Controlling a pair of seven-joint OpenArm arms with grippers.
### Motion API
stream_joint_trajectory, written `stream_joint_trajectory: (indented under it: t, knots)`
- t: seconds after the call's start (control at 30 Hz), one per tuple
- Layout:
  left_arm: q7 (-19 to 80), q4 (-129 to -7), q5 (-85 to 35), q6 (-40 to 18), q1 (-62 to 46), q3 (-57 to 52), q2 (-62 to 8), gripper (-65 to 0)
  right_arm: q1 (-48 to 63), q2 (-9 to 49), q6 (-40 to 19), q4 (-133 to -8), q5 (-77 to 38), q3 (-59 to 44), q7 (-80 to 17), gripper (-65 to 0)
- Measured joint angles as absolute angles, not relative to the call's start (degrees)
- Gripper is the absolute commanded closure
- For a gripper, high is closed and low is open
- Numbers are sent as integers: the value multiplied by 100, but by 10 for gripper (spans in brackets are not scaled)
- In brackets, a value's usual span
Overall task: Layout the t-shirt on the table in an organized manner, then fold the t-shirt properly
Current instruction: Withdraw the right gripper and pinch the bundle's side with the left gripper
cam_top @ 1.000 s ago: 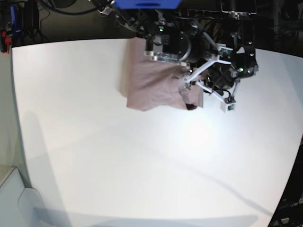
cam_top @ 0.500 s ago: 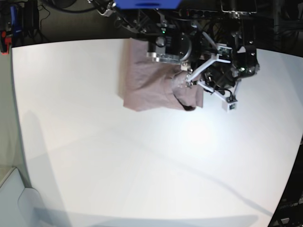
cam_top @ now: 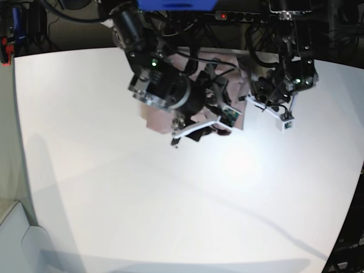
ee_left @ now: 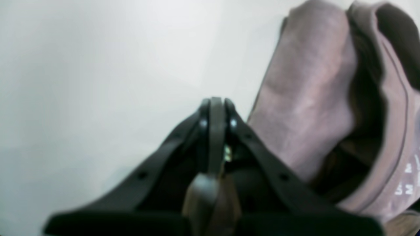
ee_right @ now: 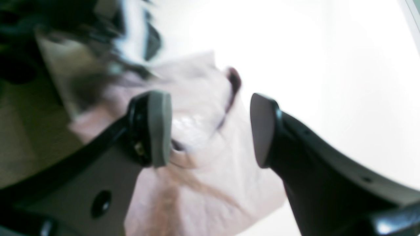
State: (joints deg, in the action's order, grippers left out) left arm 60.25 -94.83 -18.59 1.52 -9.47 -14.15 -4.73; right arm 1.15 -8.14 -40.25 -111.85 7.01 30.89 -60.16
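The dusty-pink t-shirt (cam_top: 152,119) lies bunched at the far side of the white table (cam_top: 170,199), mostly hidden under my right arm. My right gripper (ee_right: 210,129) hangs open well above the cloth (ee_right: 203,177), nothing between its pads, near the shirt's front edge (cam_top: 196,132). My left gripper (ee_left: 215,108) is shut, low over the bare table (ee_left: 98,65) beside the shirt's neck opening (ee_left: 311,98); no cloth shows between its tips. Pale print shows near the collar (ee_left: 407,180).
My left arm (cam_top: 284,79) stands at the shirt's right side. Dark cables and equipment (cam_top: 239,17) run along the table's far edge. The table's left edge (cam_top: 17,142) drops to a grey floor.
My right gripper has opened and let go of the shirt, and that arm has swung out to my right over the cloth. The left arm has drawn back a little, still shut.
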Motion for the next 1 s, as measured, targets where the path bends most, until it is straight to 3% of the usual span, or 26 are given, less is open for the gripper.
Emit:
stream_joint_trajectory:
  t: [0.23,0.3,0.57,0.77,1.0]
  knots:
    - [6082,-9677,-1822,150,-969,-1415,-473,-1,128,-261,-4025,-11179,685,2491,-5996,-373]
    - [6090,-9786,-1826,150,-956,-1415,-471,-1,128,-150,-4025,-11179,705,2069,-5996,-343]
    - [6104,-9795,-1828,152,-947,-1415,-473,-1,528,217,-4025,-11177,703,1083,-6005,0]
    - [6097,-9795,-1824,150,-947,-1417,-578,-1,744,21,-4023,-11076,659,1090,-5990,0]
    - [6130,-10066,-1841,150,-982,-1844,-569,-2,530,-82,-4021,-9784,698,1076,-5336,0]
